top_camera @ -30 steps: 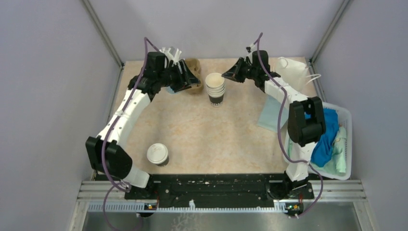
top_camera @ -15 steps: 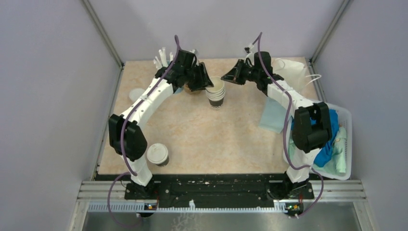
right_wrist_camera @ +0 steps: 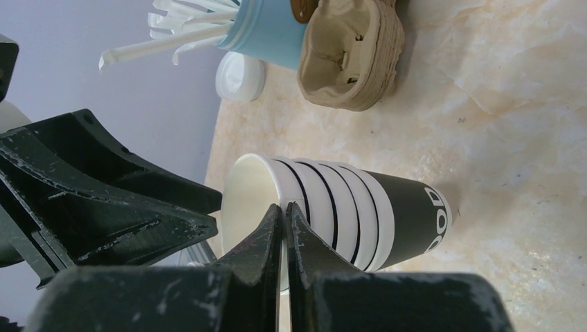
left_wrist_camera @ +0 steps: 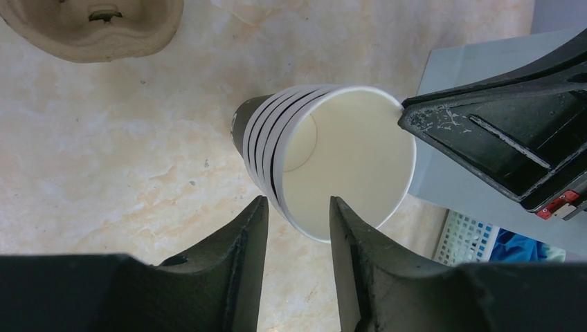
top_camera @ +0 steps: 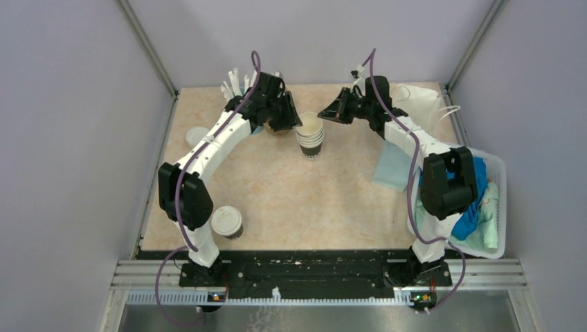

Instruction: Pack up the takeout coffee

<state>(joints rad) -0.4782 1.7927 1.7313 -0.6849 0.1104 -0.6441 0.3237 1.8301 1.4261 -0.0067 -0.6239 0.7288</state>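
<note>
Standing at the near left of the surface (top_camera: 291, 194), close to the left arm's base, is a lidded cup (top_camera: 226, 223): small, dark brown paper, capped with a round white lid. Only this one capped cup shows, and neither hand is near it.

Both hands meet at the far middle, over a stack of cups (top_camera: 311, 138). These are nested, dark outside with white rims and cream insides, and carry no lids. The right hand (right_wrist_camera: 284, 207) has its fingers pressed almost together, pinching the rim of the top cup (left_wrist_camera: 346, 159). The left hand (left_wrist_camera: 297, 204) is spread, and the top cup's near rim lies in the gap between its fingers.

Just behind the stack sits a brown pulp cup carrier (right_wrist_camera: 349, 55). A light blue cup (right_wrist_camera: 266, 28) of white straws (right_wrist_camera: 173, 28) stands beside it, with a loose white lid (right_wrist_camera: 239, 76) next to that.

On the right, a white plastic bag (top_camera: 422, 100) lies at the far corner, and a pale blue sheet (top_camera: 393, 166) lies under the right arm. A white basket (top_camera: 500, 180) there holds blue cloth (top_camera: 471, 194).
</note>
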